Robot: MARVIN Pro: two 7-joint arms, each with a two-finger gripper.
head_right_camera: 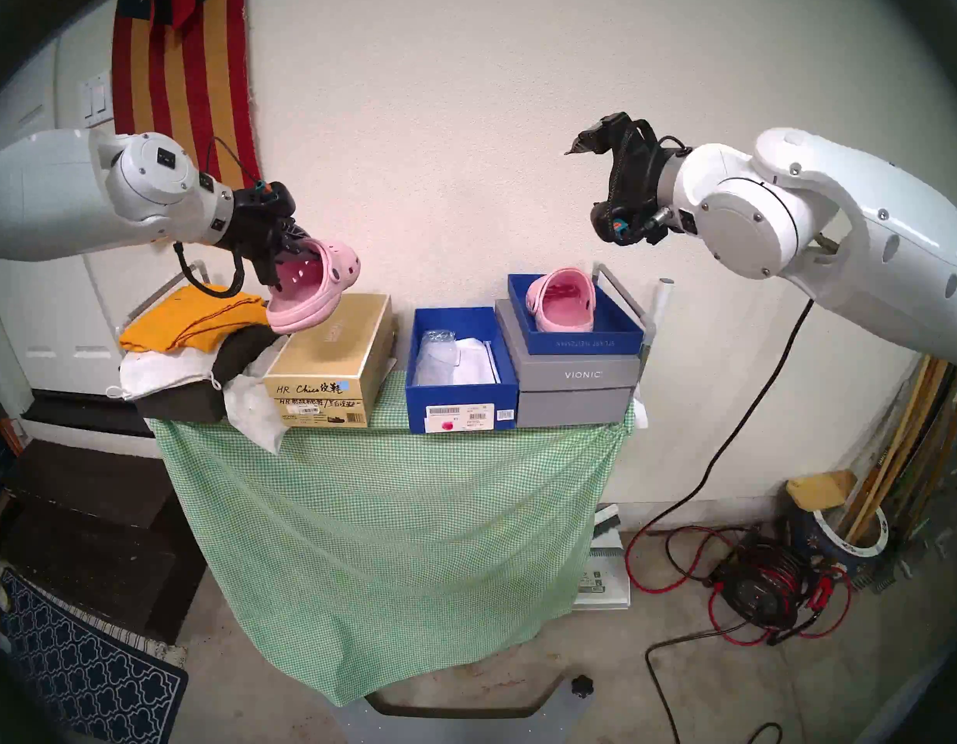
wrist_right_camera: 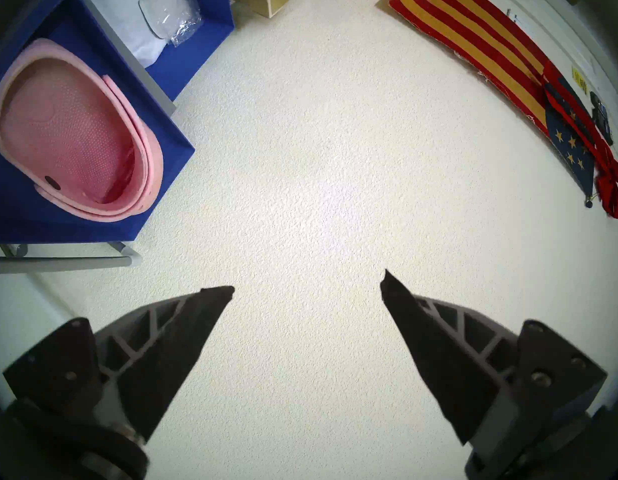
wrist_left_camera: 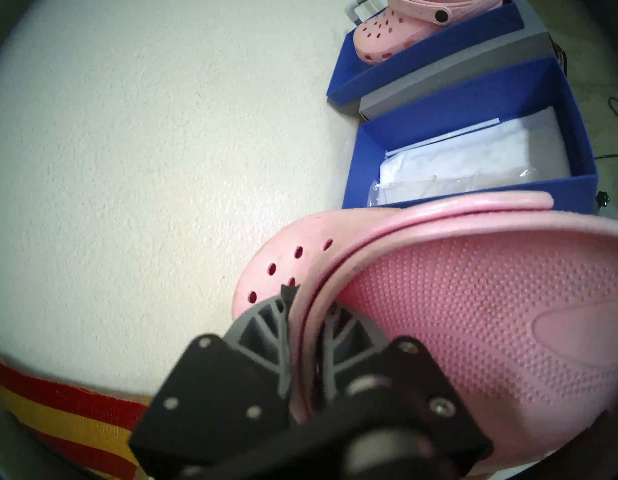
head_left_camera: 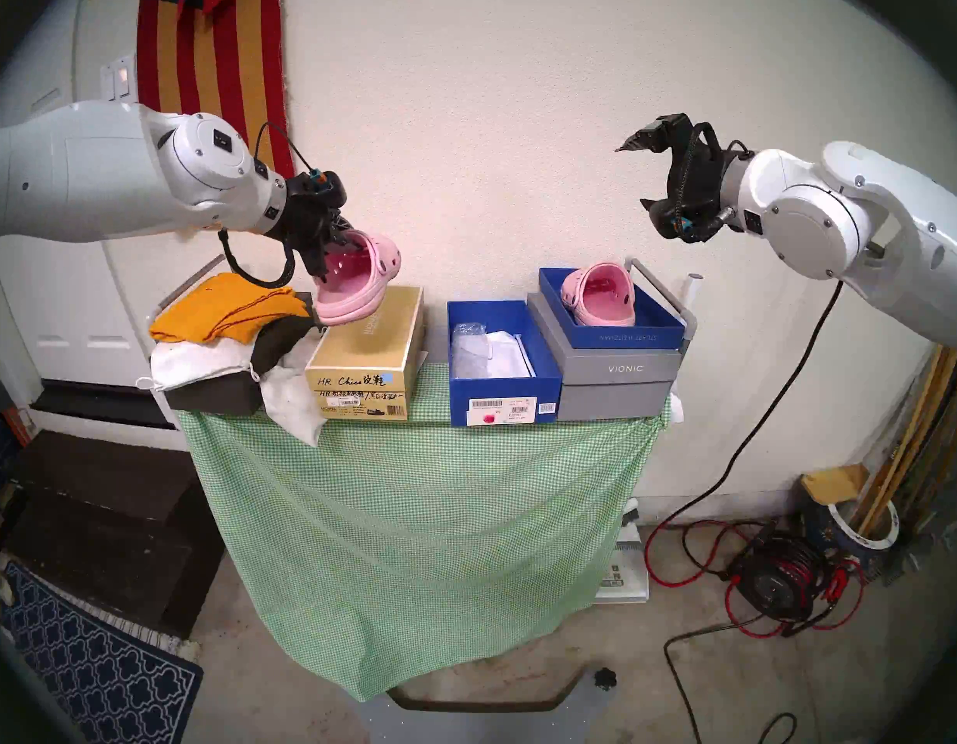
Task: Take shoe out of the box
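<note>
The pink clog is gripped at its collar rim by the left gripper, jaws clenched, above the gold box, clear of the blue shoebox. Foam: light, flexible. The right gripper is held spread, empty.

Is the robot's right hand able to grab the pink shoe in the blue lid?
Probably yes. The right hand is open and holding nothing, and the pink shoe sits uncovered in the blue lid, below it.

Left gripper fingertips hidden behind the held pink clog rim in both head views. Clog's heel end cut off by the left wrist frame edge. Barcode label text on the blue shoebox too small to read; 2 of the gold box label lines only partly legible.
</note>
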